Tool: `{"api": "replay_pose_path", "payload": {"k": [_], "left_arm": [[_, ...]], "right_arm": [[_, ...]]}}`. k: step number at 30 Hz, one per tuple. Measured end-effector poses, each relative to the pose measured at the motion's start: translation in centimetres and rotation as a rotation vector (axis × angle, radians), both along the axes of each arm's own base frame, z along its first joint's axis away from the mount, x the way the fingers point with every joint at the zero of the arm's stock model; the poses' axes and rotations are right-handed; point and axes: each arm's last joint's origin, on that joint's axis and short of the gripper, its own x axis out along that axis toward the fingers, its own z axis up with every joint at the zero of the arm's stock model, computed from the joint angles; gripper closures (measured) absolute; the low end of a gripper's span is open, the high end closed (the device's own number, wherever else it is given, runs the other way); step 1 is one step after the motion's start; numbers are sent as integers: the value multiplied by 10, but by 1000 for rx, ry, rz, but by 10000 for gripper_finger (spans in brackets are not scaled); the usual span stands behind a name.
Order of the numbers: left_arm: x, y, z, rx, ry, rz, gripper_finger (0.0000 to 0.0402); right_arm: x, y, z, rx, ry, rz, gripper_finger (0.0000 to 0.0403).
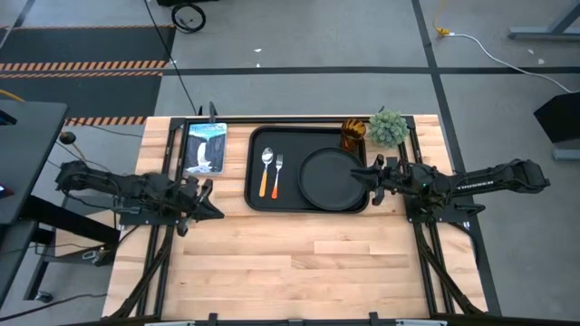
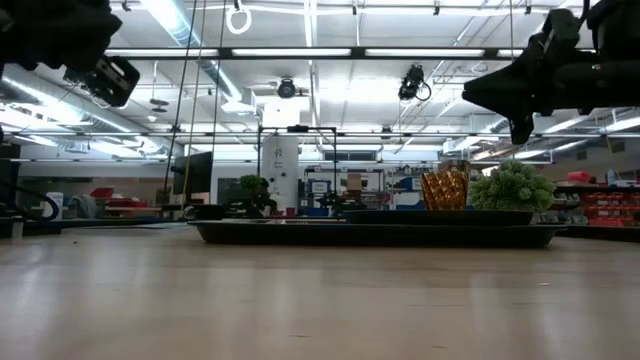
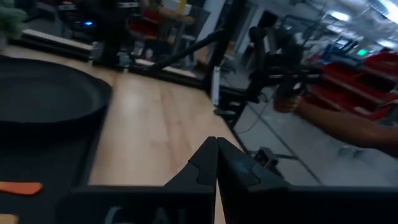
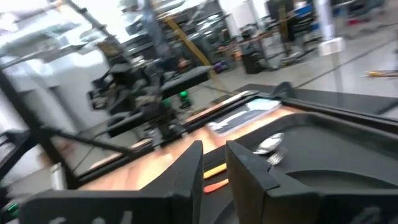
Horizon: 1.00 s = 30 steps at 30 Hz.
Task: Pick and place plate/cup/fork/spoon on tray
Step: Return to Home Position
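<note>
Right gripper (image 1: 371, 175) slightly spread, over plate (image 1: 331, 177) edge; left gripper (image 1: 210, 197) pressed together.

A robotics workshop: strip-lit ceiling (image 2: 330, 52), red storage bins (image 2: 600, 205), hazard-striped floor (image 1: 86, 65).

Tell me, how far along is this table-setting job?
Nearly done. The round black plate, orange-handled spoon and red-handled fork lie on the black rectangular tray. Neither gripper carries anything. The amber glass cup appears to sit at the tray's far corner, not clearly on it.
</note>
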Motion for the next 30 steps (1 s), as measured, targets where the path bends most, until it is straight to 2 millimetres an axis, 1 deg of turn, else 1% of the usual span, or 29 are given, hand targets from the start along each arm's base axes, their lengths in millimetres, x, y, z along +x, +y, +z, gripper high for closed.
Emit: {"api": "replay_pose_path", "payload": {"k": [3,7,13,19,22,25,30], "left_arm": [[-4,0,-8,-21,-24,-15,394],[-8,1,-15,-25,-39,-18,394],[-14,2,-10,49,-134,-43,393],[-22,0,-5,134,-247,-164,393],[-25,-1,-9,164,-288,-225,393],[-25,-1,-15,180,-308,-211,393],[-24,-1,-15,173,-305,-187,392]], "right_arm": [[0,-2,0,7,1,-60,334],[0,-2,0,-24,10,-65,336],[0,-2,0,-22,9,-64,335],[0,-2,0,-23,9,-64,336],[0,-2,0,-23,9,-64,335],[0,-2,0,-23,9,-63,336],[0,-2,0,-23,8,-63,335]]}}
